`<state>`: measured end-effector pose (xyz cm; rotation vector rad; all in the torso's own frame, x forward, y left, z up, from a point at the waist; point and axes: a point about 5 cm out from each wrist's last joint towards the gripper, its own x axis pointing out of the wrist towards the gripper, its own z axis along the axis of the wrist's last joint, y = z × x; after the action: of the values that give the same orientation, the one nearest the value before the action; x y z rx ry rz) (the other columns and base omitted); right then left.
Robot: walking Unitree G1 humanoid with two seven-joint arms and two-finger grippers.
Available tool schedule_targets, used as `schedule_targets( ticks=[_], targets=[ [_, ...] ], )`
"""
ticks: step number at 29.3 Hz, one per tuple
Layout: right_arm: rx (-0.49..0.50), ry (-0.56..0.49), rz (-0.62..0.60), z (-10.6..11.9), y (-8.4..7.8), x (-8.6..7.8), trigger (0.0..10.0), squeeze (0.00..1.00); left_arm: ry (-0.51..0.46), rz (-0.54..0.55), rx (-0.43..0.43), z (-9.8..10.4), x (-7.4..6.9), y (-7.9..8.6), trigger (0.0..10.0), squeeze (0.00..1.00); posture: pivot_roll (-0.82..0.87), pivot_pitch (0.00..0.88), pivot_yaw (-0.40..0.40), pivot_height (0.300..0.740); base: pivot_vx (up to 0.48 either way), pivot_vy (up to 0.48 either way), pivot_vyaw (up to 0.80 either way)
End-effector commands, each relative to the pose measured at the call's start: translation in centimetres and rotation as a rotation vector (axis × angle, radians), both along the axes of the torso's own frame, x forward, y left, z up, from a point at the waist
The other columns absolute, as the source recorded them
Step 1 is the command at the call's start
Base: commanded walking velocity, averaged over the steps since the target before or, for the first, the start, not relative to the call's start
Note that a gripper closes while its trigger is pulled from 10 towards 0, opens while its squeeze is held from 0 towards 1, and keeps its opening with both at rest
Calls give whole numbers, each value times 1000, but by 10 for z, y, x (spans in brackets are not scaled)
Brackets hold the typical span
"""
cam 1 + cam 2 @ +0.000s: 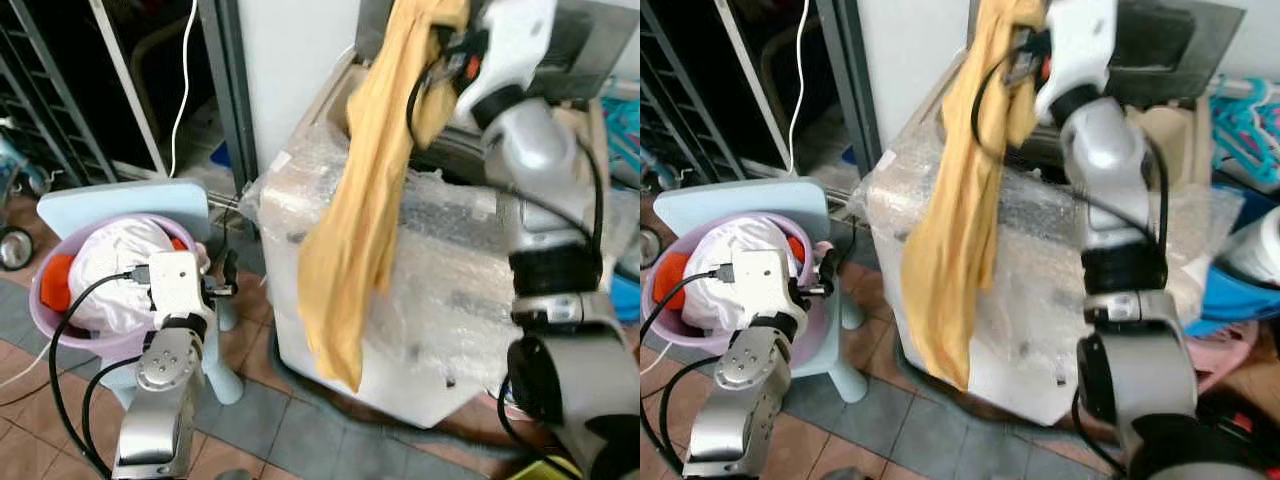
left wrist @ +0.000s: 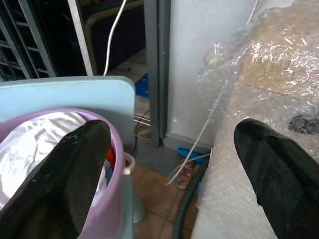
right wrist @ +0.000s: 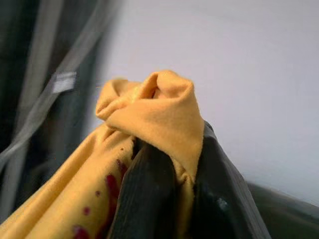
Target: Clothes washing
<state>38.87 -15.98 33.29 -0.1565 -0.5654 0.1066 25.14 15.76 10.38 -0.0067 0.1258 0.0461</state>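
The right pincer is raised high above the washing machine and is pinching the top of a yellow garment between its two black fingers. The cloth is bunched over the fingertips, and in the right wrist view some dark red marks are showing on the fabric. The garment is hanging down long in front of the machine, and its lower end is reaching almost to the bottom of the machine's front, above the tiled floor. The machine is white and is wrapped in bubble plastic; it is standing against a light wall, and its top part behind the garment is dark.

The left pincer is being held low, between the machine and a purple basin, and its fingers are standing wide apart with nothing between them. The basin is sitting on a light blue plastic chair, just beside the machine. Inside the basin a white cloth is lying on top, and an orange piece is showing at its edge. A white cable is hanging down in the dark opening behind the chair.
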Motion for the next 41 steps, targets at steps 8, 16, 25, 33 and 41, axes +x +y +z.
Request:
schedule_targets(
  ticks=[8, 16, 25, 33, 41],
  targets=[
    [75, 251, -213, -49, -30, 13, 10000, 0, 18, 16, 8, -1, -3, 0, 10000, 0, -43, 0, -15, 740, 0, 0, 0],
    [22, 642, -102, -146, -19, 1, 10000, 1000, 29, 7, 12, -2, -3, 0, 10000, 0, -54, 0, -4, 740, 0, 0, 0],
    [48, 439, 49, -124, -22, -18, 10000, 1000, 21, -2, 30, 0, 1, 0, 10000, 0, -48, 0, 6, 740, 0, 0, 0],
    [-100, 456, 386, -140, -6, -57, 10000, 1000, 21, 3, 31, 1, -1, -1, 10000, 0, -36, 0, 0, 740, 0, 0, 0],
    [-272, 479, 436, -155, 0, -65, 10000, 1000, 12, -2, 23, 3, 1, -6, 10000, 0, -42, 0, -19, 740, 0, 0, 0]
  ],
)
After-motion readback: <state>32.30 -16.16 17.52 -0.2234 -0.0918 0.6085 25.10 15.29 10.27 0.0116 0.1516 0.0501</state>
